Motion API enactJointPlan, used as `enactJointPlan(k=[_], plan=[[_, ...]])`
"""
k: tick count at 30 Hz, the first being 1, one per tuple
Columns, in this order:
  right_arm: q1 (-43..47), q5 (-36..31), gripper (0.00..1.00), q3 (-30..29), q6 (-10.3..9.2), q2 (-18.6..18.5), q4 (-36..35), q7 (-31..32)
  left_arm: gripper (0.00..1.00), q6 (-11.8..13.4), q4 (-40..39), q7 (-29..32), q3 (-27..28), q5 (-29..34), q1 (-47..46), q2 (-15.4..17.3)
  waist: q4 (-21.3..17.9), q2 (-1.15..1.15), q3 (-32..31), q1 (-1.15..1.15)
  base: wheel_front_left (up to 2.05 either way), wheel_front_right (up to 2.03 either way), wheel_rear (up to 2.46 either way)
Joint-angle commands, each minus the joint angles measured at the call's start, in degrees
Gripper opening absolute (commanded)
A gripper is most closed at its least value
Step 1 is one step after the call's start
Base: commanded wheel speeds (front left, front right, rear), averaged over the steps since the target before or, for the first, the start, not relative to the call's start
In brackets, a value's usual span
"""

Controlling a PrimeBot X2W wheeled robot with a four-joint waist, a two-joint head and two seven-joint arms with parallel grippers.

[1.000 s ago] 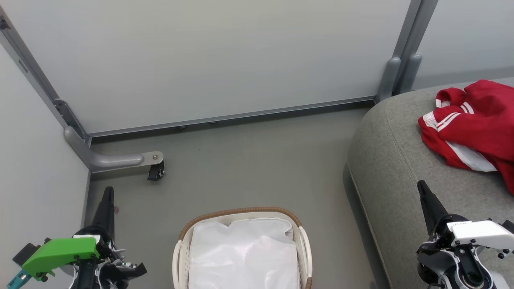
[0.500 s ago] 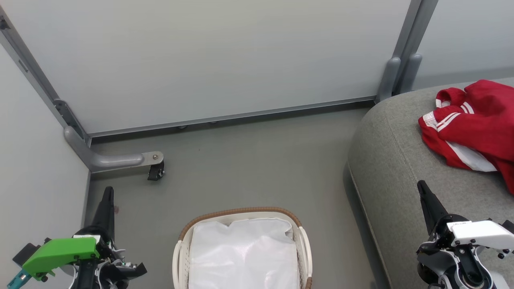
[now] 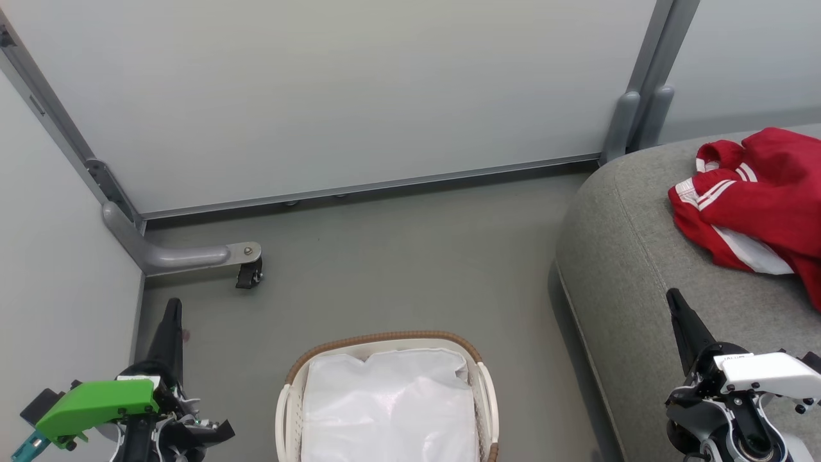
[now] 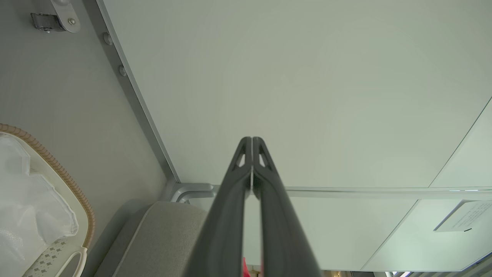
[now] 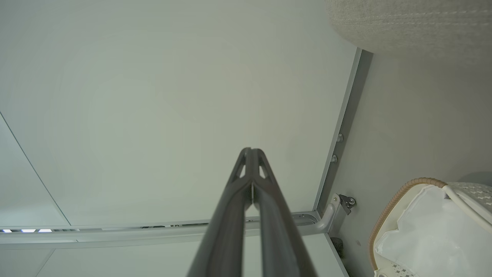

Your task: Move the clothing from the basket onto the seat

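The red clothing (image 3: 760, 196) with white stripes lies bunched on the grey seat (image 3: 641, 269) at the right. On the floor at the bottom centre stands the basket (image 3: 385, 340), showing its brown braided rim and white liner; its rim (image 4: 57, 173) and rim (image 5: 396, 200) also appear in both wrist views. My left gripper (image 3: 173, 305) is at the lower left, shut and holding nothing, its fingertips (image 4: 251, 144) pressed together. My right gripper (image 3: 673, 296) is over the seat's front part, shut and holding nothing, with its fingertips (image 5: 250, 154) together.
Pale partition panels (image 3: 333, 90) close the space behind and at the left. A grey metal foot with a black caster (image 3: 247, 273) sticks out onto the floor at the left. Grey floor (image 3: 410, 256) lies between the basket, the panels and the seat.
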Motion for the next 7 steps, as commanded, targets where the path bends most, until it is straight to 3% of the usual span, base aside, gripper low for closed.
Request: enactJointPlan(k=[1,7], plan=[[-0.5,0.2,0.0,-0.1,0.02,-0.3,-0.2,0.2,0.0,-0.2,-0.1,0.2,0.1,-0.2,-0.5,0.4,0.0,0.0,0.0,0.0,0.0,0.0,0.0],[-0.5,0.2,0.0,-0.1,0.02,-0.3,-0.2,0.2,0.0,-0.2,-0.1,0.2,0.1,-0.2,-0.5,0.4,0.0,0.0,0.0,0.0,0.0,0.0,0.0]])
